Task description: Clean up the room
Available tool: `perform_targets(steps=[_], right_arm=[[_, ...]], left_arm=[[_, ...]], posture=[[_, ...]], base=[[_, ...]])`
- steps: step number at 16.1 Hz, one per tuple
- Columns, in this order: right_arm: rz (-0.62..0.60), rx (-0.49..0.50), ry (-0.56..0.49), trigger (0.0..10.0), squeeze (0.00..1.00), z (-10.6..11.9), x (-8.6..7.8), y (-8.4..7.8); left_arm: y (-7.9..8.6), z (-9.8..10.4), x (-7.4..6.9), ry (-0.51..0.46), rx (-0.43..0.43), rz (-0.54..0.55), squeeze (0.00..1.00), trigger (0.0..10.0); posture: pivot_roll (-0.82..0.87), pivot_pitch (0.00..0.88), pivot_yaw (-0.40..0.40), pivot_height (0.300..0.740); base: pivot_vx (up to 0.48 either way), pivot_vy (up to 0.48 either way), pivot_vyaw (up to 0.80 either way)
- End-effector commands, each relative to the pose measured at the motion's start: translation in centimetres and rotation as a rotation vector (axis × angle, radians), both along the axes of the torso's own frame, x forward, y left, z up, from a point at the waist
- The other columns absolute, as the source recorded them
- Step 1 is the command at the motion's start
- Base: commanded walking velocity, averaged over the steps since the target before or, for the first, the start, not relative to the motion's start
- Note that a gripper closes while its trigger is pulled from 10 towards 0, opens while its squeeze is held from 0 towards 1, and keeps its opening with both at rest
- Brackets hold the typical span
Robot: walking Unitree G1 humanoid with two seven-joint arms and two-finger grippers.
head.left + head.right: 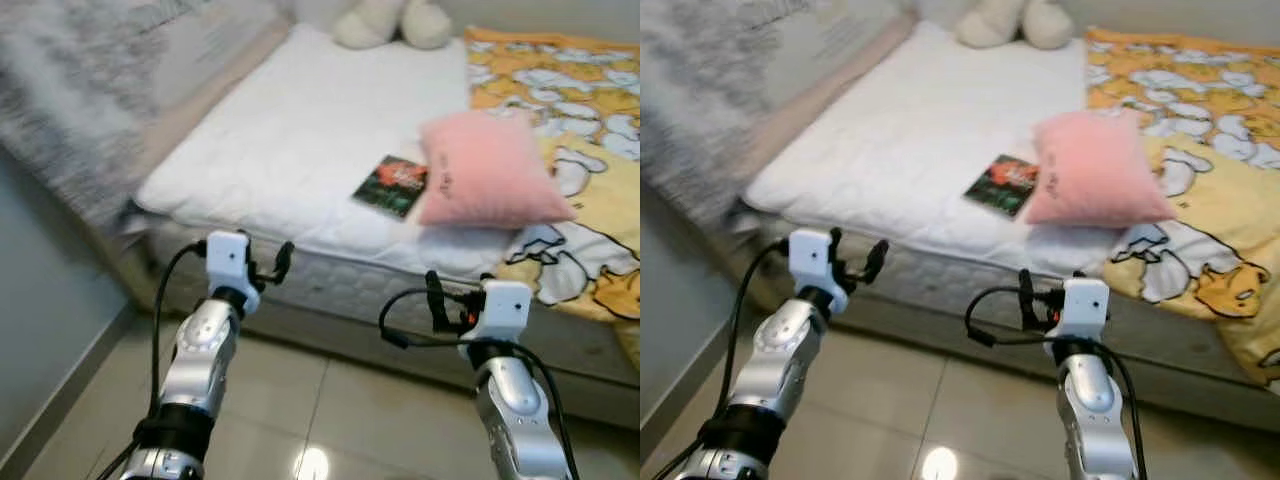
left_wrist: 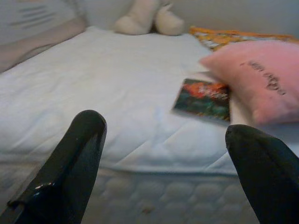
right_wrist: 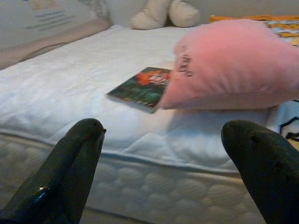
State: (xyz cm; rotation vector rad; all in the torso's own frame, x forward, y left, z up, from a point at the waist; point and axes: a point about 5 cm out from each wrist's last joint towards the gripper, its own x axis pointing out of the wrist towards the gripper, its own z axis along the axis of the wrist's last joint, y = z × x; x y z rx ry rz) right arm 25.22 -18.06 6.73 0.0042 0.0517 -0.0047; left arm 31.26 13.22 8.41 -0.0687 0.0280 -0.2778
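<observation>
White quilted bed [image 1: 280,150] carries a pink pillow [image 1: 490,170] overlapping a small book [image 1: 392,185] near its front edge, while the left hand [image 1: 268,265] and right hand [image 1: 440,300], both wide open and empty, hover short of it; grabbing the book could drag the pillow off.

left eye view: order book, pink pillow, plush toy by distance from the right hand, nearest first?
From the right hand, open and held out short of the bed:
1. Pink pillow: just ahead, near the mattress edge.
2. Book: ahead to the left, tucked against the pillow; nearly as close.
3. Plush toy: far end of the bed.
</observation>
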Motion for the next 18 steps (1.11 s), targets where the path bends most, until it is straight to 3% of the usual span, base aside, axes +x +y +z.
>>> perform_targets(steps=[1,3,4,5,6,8,10,13,18], right_arm=[[-0.023,-0.001,-0.002,10.0,0.00,0.0,0.1,-0.8],[-0.021,-0.021,-0.029,10.0,0.00,0.8,0.0,-0.8],[-0.012,-0.068,-0.045,10.0,0.00,1.6,-0.1,-0.8],[-0.024,-0.072,-0.035,10.0,0.00,1.7,-0.3,-1.4],[-0.036,-0.067,-0.014,10.0,0.00,1.4,-0.7,-2.0],[-0.015,-0.079,0.020,10.0,0.00,1.2,-1.3,-2.7],[0.016,-0.099,0.028,10.0,0.00,1.6,-1.2,-2.9],[0.027,-0.102,0.013,10.0,0.00,2.2,-0.2,-2.8],[0.037,-0.114,-0.003,10.0,0.00,2.7,1.4,-1.8]], left_arm=[[-0.8,0.2,0.2,-0.007,0.005,-0.030,0.00,10.0],[-0.5,0.2,0.3,-0.003,-0.033,-0.010,0.00,10.0],[0.4,-0.2,0.3,0.033,-0.112,0.056,0.00,10.0],[1.4,-1.0,-0.2,0.073,-0.136,0.102,0.00,10.0],[1.6,-1.5,-0.7,0.078,-0.109,0.101,0.00,10.0],[0.8,-2.6,-1.5,0.112,-0.043,0.090,0.00,10.0],[-0.3,-2.0,-1.4,0.063,-0.072,0.062,0.00,10.0],[-1.1,-1.4,-0.6,0.049,-0.107,0.055,0.00,10.0],[-2.0,-0.6,0.0,0.015,-0.093,-0.011,0.00,10.0]], posture=[[-0.10,0.000,0.047,0.740],[-0.10,0.000,0.051,0.740],[-0.11,0.000,0.046,0.740],[-0.12,0.000,0.035,0.740],[-0.12,0.000,0.020,0.740],[-0.13,0.000,-0.024,0.740],[-0.13,0.000,-0.064,0.740],[-0.13,0.000,-0.058,0.740],[-0.13,0.000,-0.024,0.740]], base=[[0.461,0.000,0.00],[0.476,0.000,0.00],[0.480,0.000,0.00],[0.458,0.000,0.00],[0.277,0.000,0.00],[0.000,0.000,0.00],[0.148,-0.187,0.00],[0.321,-0.352,0.00],[0.329,-0.346,-0.15]])
